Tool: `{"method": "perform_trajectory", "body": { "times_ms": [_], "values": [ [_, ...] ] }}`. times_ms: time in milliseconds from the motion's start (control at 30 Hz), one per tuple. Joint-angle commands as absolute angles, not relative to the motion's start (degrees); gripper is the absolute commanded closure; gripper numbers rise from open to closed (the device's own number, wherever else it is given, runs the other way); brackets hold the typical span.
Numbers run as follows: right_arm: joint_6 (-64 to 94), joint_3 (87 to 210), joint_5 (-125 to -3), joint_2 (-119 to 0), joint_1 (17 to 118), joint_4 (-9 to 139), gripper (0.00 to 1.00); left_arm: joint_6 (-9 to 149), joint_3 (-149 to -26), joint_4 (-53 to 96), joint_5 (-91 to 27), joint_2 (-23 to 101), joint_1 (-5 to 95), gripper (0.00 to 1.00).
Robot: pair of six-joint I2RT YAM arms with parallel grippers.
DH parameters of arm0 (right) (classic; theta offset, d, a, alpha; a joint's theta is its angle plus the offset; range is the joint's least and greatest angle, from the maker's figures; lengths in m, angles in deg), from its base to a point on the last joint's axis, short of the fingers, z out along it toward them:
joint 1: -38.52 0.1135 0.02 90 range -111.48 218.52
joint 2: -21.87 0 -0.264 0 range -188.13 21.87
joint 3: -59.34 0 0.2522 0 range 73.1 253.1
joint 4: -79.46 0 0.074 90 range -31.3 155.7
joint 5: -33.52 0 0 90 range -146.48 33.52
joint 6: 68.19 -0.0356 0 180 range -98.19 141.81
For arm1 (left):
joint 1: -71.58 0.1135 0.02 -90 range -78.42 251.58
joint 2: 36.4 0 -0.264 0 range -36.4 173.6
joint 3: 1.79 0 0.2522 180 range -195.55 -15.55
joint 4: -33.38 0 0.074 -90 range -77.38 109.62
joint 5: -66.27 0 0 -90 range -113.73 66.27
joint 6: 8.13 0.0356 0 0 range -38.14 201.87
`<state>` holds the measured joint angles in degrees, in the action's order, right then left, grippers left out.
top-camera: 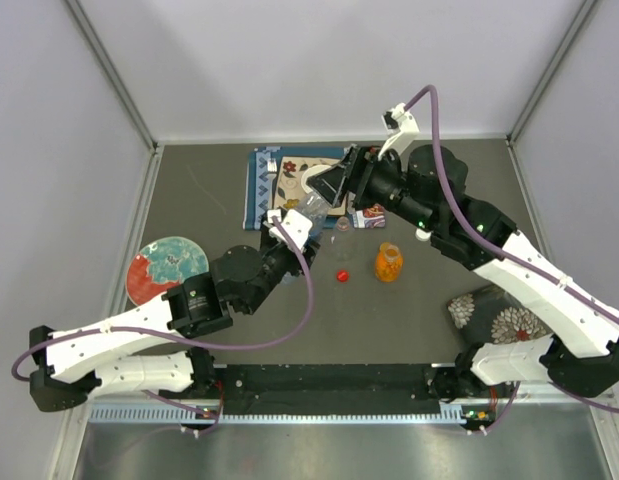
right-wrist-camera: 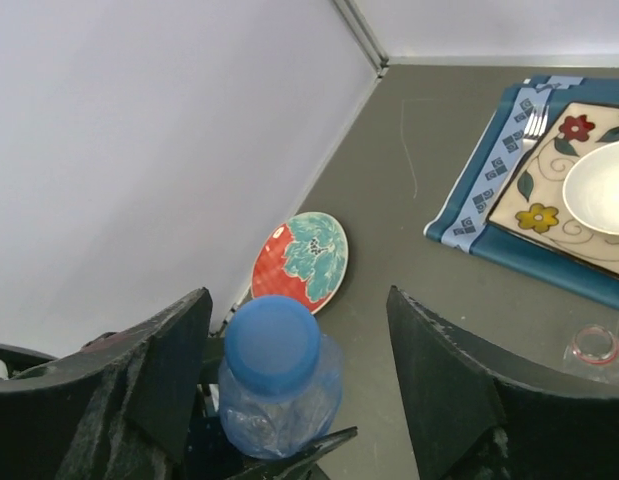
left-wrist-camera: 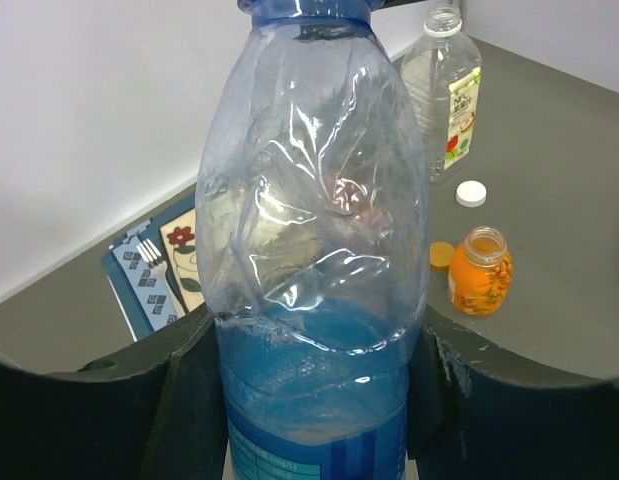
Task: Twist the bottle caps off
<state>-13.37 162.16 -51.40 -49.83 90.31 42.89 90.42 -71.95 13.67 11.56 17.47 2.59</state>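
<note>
Bottle (left-wrist-camera: 319,250) crumpled, translucent; blue cap (right-wrist-camera: 272,343) smooth, round

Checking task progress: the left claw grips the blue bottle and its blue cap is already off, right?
Not quite: the blue cap is on the blue bottle, as the right wrist view shows. The left claw does grip it.
</note>
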Motion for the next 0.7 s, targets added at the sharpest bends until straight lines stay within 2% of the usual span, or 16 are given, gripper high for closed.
{"method": "perform_trajectory", "body": {
  "times_ms": [0,67,100,167,200,267,300,367,500,567,667],
  "values": [
    [-13.43,165.38,-49.27,-49.85,91.17,43.9,0.33,91.79,-71.89,18.13,14.77,16.95,2.15,0.6],
    [-13.34,165.3,-49.36,-49.93,91.17,43.9,0.38,91.71,-71.62,18.48,14.94,16.87,2.15,0.6],
    [-13.34,165.12,-49.54,-50.02,91.17,43.9,0.44,91.8,-71.53,18.57,14.94,16.87,2.15,0.6],
    [-13.25,164.95,-49.71,-50.02,91.17,43.99,0.49,91.71,-71.36,18.66,14.68,16.87,2.15,0.6],
    [-13.17,164.68,-49.8,-50.11,91.25,44.08,0.55,91.88,-71.36,18.66,14.68,16.87,2.15,0.6],
    [-13.08,164.42,-49.8,-49.94,91.25,44.17,0.6,91.62,-71.27,18.66,14.68,16.78,2.15,0.6],
    [-12.99,164.24,-49.8,-49.85,91.26,44.25,0.67,91.71,-71.27,18.66,14.68,16.69,2.24,0.6],
    [-12.38,163.72,-49.98,-49.58,91.25,44.43,0.74,91.53,-71.01,18.92,14.33,16.17,2.15,0.6],
    [-9.83,162.84,-53.73,-48.18,91.25,45.74,1.0,90.4,-70.48,18.4,12.57,14.23,2.24,0.59],
    [-6.25,162.57,-57.08,-46.95,91.17,46.62,1.0,89.69,-70.39,17.87,10.47,12.05,2.33,0.59],
    [-1.15,164.41,-66.48,-46.6,91.25,46.19,1.0,88.55,-71.44,15.06,-1.63,9.32,3.64,0.58]
  ]
}}
